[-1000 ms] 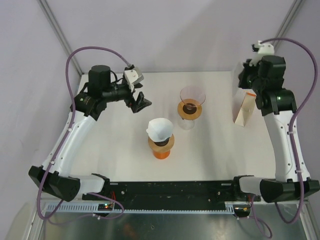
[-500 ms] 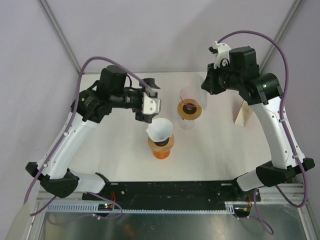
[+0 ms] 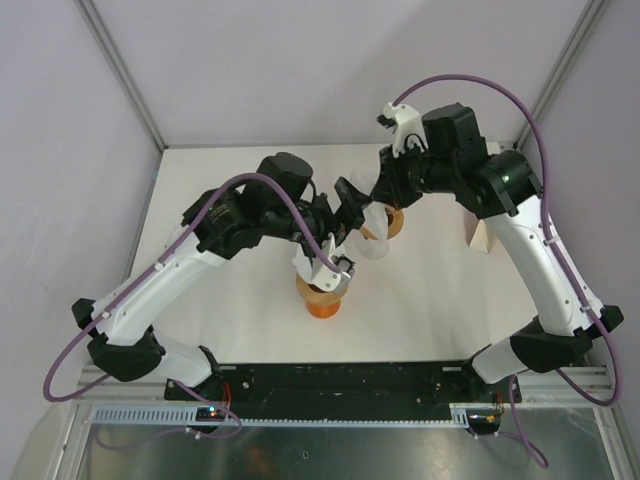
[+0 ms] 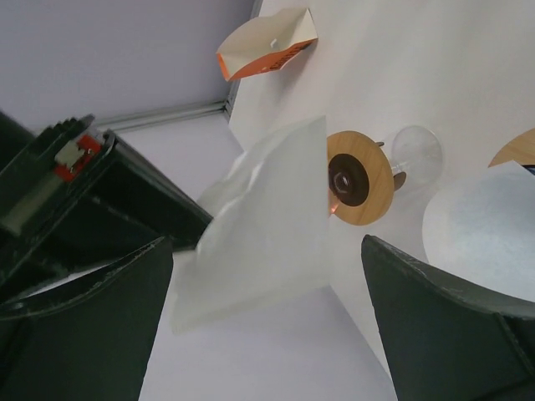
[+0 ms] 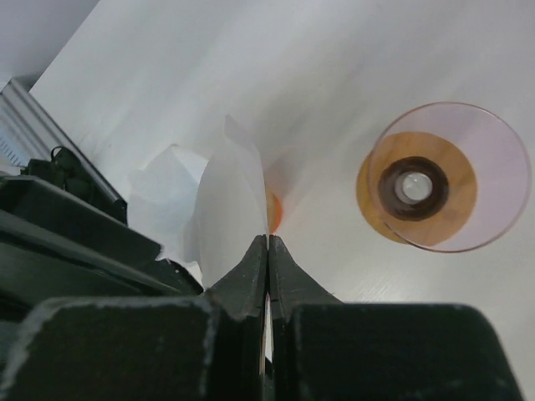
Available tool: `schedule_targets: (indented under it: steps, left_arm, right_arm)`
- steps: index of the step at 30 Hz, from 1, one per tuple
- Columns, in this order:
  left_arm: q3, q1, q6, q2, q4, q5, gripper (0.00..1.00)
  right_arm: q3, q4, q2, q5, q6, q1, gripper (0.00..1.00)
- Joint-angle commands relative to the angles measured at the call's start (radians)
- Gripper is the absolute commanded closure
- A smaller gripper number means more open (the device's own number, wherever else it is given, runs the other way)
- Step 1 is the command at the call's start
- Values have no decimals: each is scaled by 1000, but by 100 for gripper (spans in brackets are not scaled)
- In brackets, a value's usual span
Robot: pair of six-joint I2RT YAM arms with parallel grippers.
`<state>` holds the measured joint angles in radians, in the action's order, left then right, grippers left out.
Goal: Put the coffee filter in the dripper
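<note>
Clear dripper (image 5: 447,177): upright near the middle of the desk (image 3: 430,290), toward the far edge, wooden collar at its waist.
Orange dripper (image 3: 322,300): just toward the near edge from it, a second filter (image 4: 489,225) sitting in its mouth.
Filter (image 5: 227,209): folded flat, aloft between the two drippers, inside neither.
Right gripper (image 5: 267,242): fingers clenched on the filter's edge.
Left gripper (image 4: 266,249): fingers spread wide, released, grasping nothing; the filter hangs in the gap ahead of them.
Box (image 4: 267,42): orange-and-white, by the right edge.
</note>
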<state>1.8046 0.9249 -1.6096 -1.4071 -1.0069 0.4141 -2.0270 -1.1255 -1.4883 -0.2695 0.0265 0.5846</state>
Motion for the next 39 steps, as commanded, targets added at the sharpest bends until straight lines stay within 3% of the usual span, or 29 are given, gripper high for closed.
schedule_targets:
  steps: [1, 7, 15, 24, 33, 39]
  left_arm:
    - [52, 40, -44, -31, 8, -82, 0]
    - [73, 45, 31, -56, 8, -164, 3]
    - [42, 45, 75, -44, 8, -247, 38]
    - [49, 46, 111, -51, 6, -322, 48]
    - [-48, 61, -6, -7, 8, -408, 93]
    - [-82, 72, -27, 27, 7, -382, 100]
  right_arm:
    - [-4, 5, -9, 11, 4, 64, 100]
    - [-5, 5, -16, 67, -6, 130, 100]
    - [-16, 22, 5, 103, -17, 163, 100]
    - [15, 43, 43, 97, -22, 189, 100]
    - [21, 58, 40, 120, -51, 202, 100]
    - [44, 102, 57, 399, -39, 201, 100]
